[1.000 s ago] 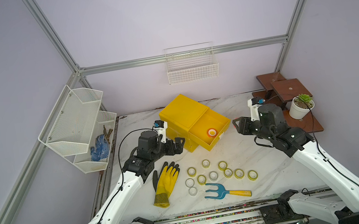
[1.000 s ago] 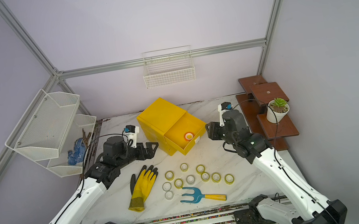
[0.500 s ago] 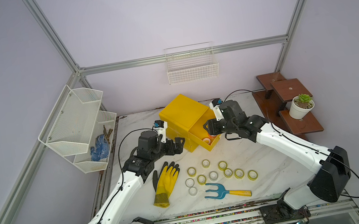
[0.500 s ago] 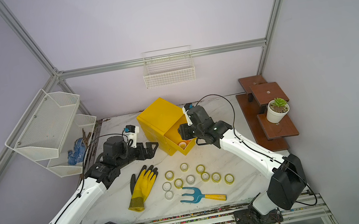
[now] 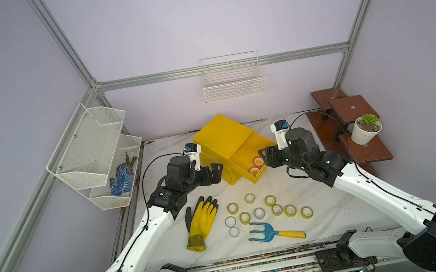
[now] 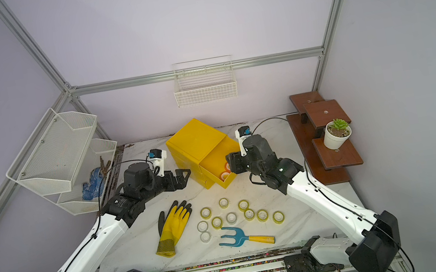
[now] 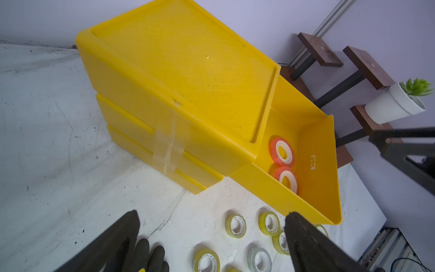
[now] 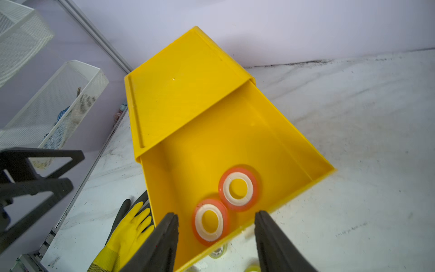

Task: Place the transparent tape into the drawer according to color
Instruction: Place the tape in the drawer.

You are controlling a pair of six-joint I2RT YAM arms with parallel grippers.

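While the right pincer [image 8: 216,214] hangs spread, empty, over the yellow plastic drawer [image 8: 294,150], yellow-green tape rings [image 5: 270,200] lie flat below, base-ward; the gaping left pincer [image 5: 215,172] hovers equally near.

pink-red tape rolls [image 8: 238,176]: two, inside open yellow drawer [image 8: 223,141] | yellow-green rolls [image 5: 269,201], clear rolls [image 5: 230,221]: lying outside it

drawer [image 8: 235,141]: smooth yellow plastic, slight sheen | pink tape rolls [image 8: 238,174]: glossy see-through film, matt white cores | tabletop [image 5: 326,199]: smooth white marble look, dirt-specked | glove [image 5: 199,220]: yellow rubbery coating, knit cuff | rack [image 5: 87,152]: white-coated metal mesh | step shelf [image 5: 351,108]: matt brown wood | pot [image 5: 363,135]: smooth white, faintly glossy
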